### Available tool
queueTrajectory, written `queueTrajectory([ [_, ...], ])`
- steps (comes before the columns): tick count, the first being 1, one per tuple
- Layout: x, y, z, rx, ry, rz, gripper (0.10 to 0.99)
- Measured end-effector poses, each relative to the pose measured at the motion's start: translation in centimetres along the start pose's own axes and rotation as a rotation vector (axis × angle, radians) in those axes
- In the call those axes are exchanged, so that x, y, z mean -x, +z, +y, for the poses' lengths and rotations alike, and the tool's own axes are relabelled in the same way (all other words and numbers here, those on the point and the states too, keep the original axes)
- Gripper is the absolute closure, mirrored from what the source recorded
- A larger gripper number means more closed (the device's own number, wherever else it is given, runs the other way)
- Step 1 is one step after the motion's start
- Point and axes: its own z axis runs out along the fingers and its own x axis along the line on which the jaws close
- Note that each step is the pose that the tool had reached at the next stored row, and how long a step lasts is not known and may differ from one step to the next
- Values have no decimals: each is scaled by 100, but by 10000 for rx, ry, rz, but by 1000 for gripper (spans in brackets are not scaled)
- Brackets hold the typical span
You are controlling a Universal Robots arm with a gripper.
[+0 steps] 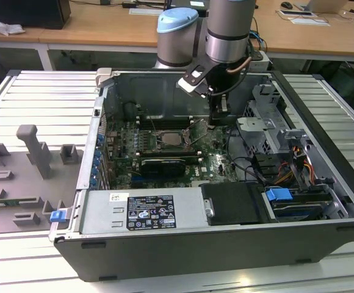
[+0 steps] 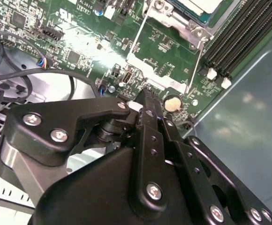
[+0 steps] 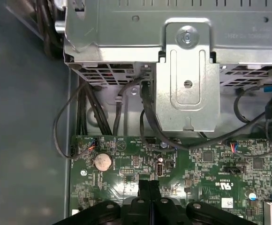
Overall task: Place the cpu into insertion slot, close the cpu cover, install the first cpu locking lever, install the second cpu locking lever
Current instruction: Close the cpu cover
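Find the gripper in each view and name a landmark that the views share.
Exterior view: gripper above the green board, on the exterior view's right of the socket.
Second wrist view: gripper over the board, tips beside the coin cell.
First wrist view: gripper over the board, near the coin cell.
Shared landmark: the board.

white printed label (image 1: 150, 212) on power supply (image 1: 101, 215), its text illegible

Green circuit board (image 3: 126, 159), black fingers (image 3: 144, 190), silver-grey cpu (image 1: 173, 138).
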Motion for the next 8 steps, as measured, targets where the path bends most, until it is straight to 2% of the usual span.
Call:
queueTrajectory([
  [2, 0, 39, -6, -1, -9, 1, 980],
  [8, 0, 39, -89, -1, -11, 0, 980],
])
